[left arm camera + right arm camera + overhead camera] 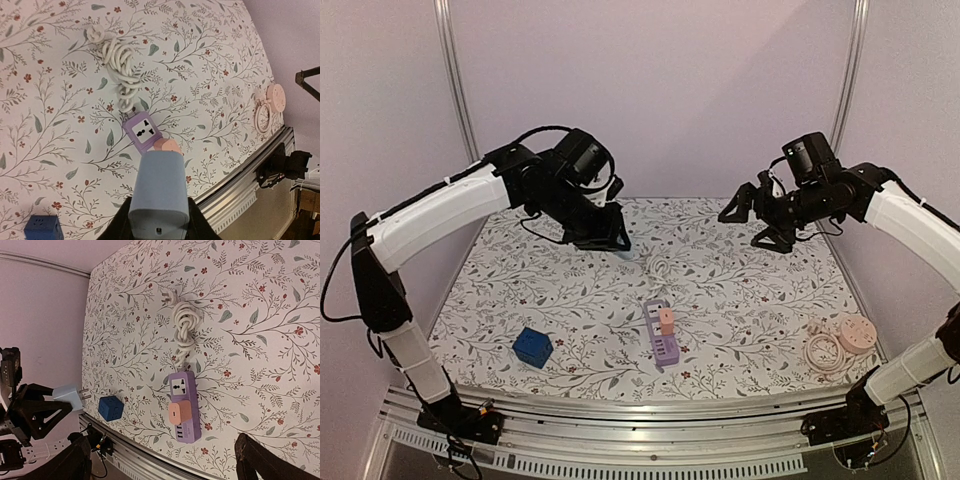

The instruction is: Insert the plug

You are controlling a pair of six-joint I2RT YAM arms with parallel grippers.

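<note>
My left gripper [607, 236] hangs above the far middle of the table, shut on a light blue plug [160, 190]. In the right wrist view that plug [70, 396] shows two prongs pointing right. The purple power strip [661, 332] lies flat at the near middle, with a peach plug [665, 320] seated in it. In the left wrist view the strip [143, 131] has a free socket just beyond the held plug, next to the peach plug [167, 145]. My right gripper [760, 217] is open and empty, raised at the far right. The strip also shows in the right wrist view [183, 407].
The strip's white cable [120, 62] lies coiled behind it. A dark blue cube adapter [533, 346] sits at the near left. A pink round adapter [856, 335] with a coiled cord [823, 353] lies at the near right. The metal rail [650, 410] runs along the front edge.
</note>
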